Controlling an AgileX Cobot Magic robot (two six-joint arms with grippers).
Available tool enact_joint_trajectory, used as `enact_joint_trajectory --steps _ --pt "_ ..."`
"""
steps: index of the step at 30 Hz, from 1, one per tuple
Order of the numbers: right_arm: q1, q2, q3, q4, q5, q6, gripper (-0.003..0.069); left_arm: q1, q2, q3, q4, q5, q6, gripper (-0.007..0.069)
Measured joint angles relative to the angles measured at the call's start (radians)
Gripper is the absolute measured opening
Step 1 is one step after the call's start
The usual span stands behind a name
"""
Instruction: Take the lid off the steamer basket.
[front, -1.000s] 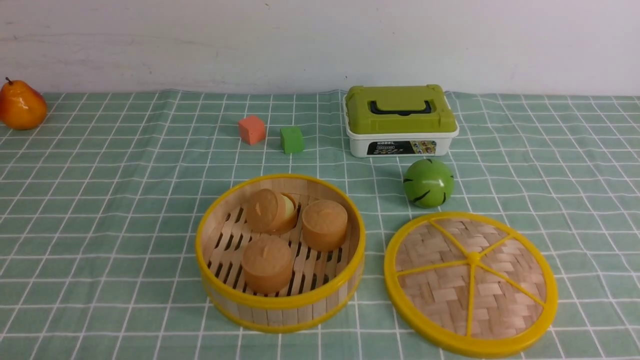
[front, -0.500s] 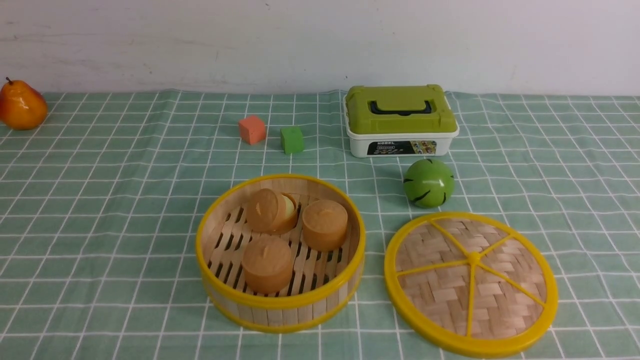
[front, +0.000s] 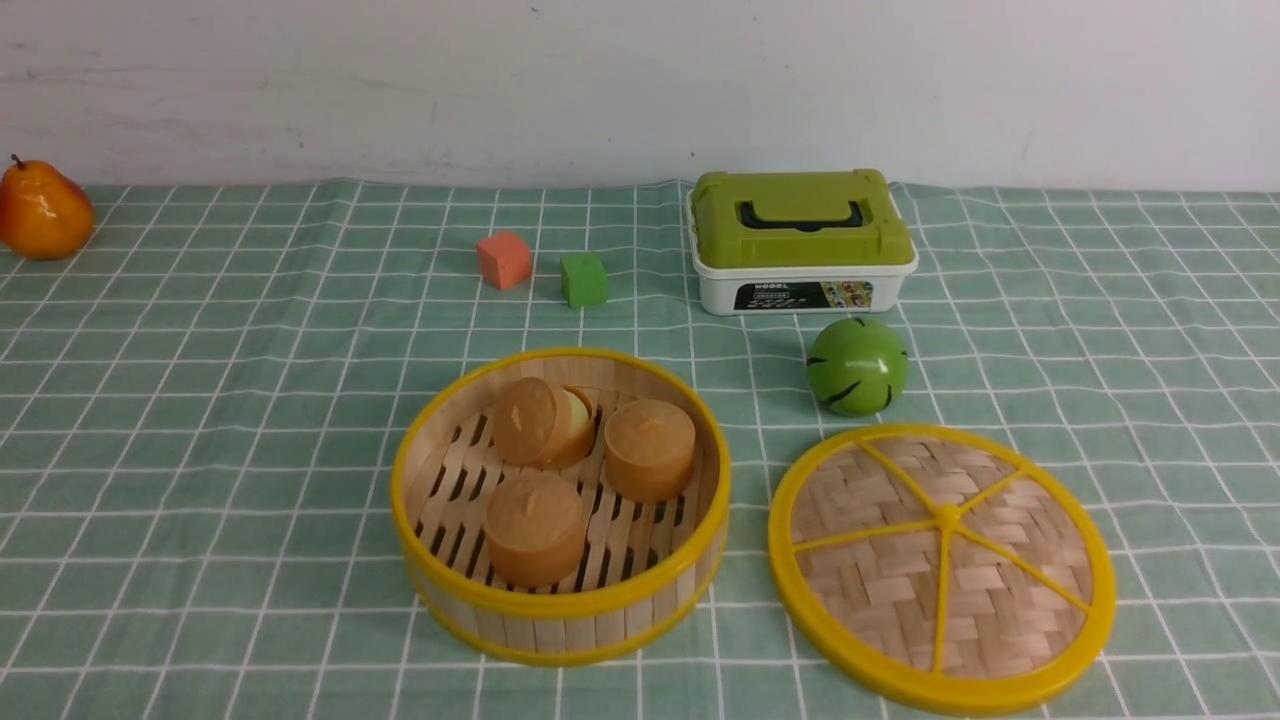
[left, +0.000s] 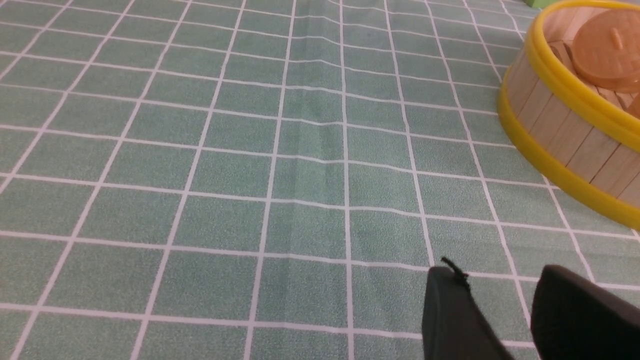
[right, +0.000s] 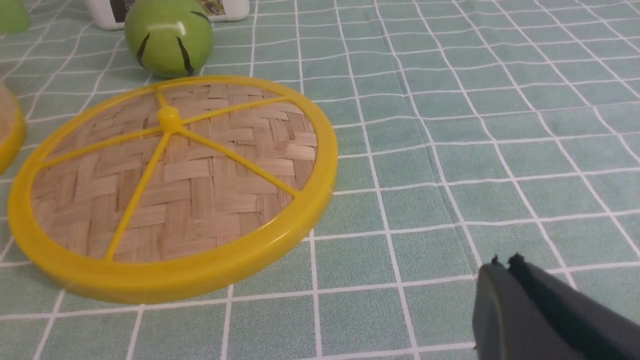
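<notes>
From my station I have the lid (front: 943, 567) off the steamer basket (front: 561, 507), lying flat on the checked green cloth (front: 250, 480) to the basket's right, the two near each other but apart. The basket sits upright and uncovered, with three brown buns on its slatted floor: one at the front (front: 535, 530), one at the right (front: 649, 451), and one at the back (front: 542, 422) whose top tilts off a pale filling. My left gripper (left: 492, 295) has its fingers apart with bare cloth showing between them; my right gripper (right: 505, 262) has its fingers together with nothing between them. Just behind the lid I see a green ball with dark streaks (front: 857, 367), and behind that a white box with a green lid (front: 804, 242). A red block (front: 504, 260) and a green block (front: 584, 279) stand beyond the basket, and an orange pear (front: 45, 210) rests at the far left.
</notes>
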Motion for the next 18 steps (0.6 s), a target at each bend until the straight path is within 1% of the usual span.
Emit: enact_joint_trajectory --steps 18 --pt "0.000 0.000 0.000 0.000 0.000 0.000 -0.0002 0.000 0.000 0.000 0.000 0.000 0.000 0.0239"
